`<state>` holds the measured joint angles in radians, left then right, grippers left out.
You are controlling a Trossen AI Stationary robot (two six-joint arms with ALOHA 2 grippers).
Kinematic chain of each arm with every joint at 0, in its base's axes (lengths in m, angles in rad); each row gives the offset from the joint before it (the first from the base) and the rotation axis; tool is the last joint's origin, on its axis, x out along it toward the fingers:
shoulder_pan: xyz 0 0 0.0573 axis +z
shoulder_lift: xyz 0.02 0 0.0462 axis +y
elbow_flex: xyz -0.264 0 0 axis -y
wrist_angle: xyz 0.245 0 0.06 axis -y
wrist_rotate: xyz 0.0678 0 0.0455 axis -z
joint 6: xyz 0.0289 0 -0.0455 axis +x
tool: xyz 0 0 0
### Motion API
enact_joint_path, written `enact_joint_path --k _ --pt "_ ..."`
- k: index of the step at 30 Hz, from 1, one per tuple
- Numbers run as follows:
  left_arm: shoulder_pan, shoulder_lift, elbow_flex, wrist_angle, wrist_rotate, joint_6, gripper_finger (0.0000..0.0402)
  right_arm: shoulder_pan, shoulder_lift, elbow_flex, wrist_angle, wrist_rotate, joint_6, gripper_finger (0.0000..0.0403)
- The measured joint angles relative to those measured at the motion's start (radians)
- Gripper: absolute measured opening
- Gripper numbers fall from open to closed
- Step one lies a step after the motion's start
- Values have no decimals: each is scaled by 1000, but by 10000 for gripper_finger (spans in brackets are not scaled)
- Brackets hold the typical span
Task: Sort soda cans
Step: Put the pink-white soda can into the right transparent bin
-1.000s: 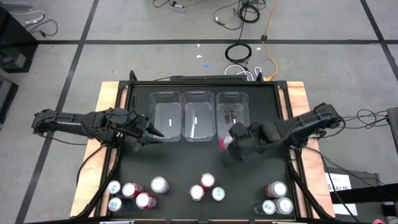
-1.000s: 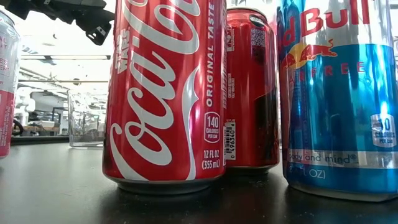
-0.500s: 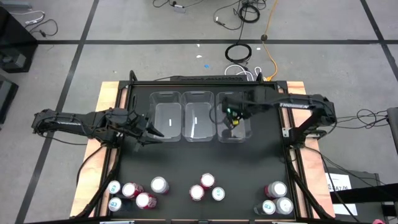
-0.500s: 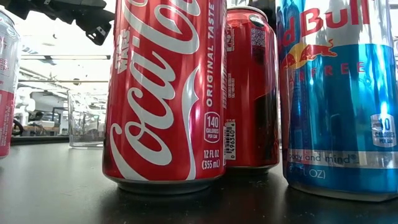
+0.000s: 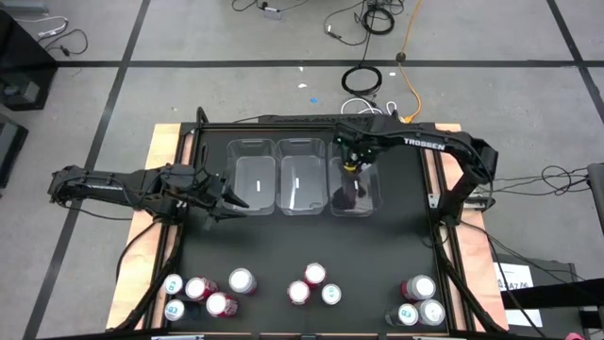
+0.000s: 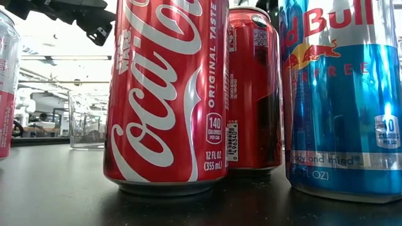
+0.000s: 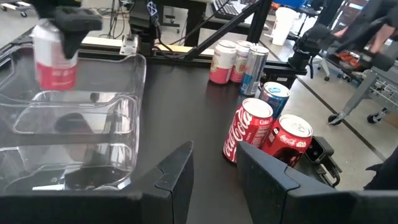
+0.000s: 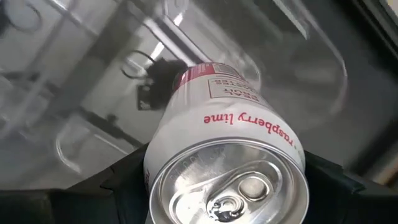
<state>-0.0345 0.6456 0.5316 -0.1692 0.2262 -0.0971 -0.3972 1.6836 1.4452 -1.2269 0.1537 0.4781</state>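
Near cans: we see cans [image 5: 311, 283] standing upright in clusters along the desk's [image 5: 283, 250] near edge.
Left claw [image 5: 229, 202]: we see it part open, holding nothing, beside the left bin [image 5: 252, 177].
Right claw [image 5: 352, 162]: we see it clamped on the pink can [image 7: 55, 55], above the right bin [image 5: 355, 179].
Can axis: vertical, silver top up.
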Motion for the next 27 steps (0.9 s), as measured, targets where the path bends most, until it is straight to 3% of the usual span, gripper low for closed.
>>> enact_joint_path --k 15,27 --pt "0 0 0 4 0 0 131 -157 16 -55 94 -86 -72 288" --pt "0 0 0 4 0 -2 131 -180 105 -48 97 -94 -102 289"
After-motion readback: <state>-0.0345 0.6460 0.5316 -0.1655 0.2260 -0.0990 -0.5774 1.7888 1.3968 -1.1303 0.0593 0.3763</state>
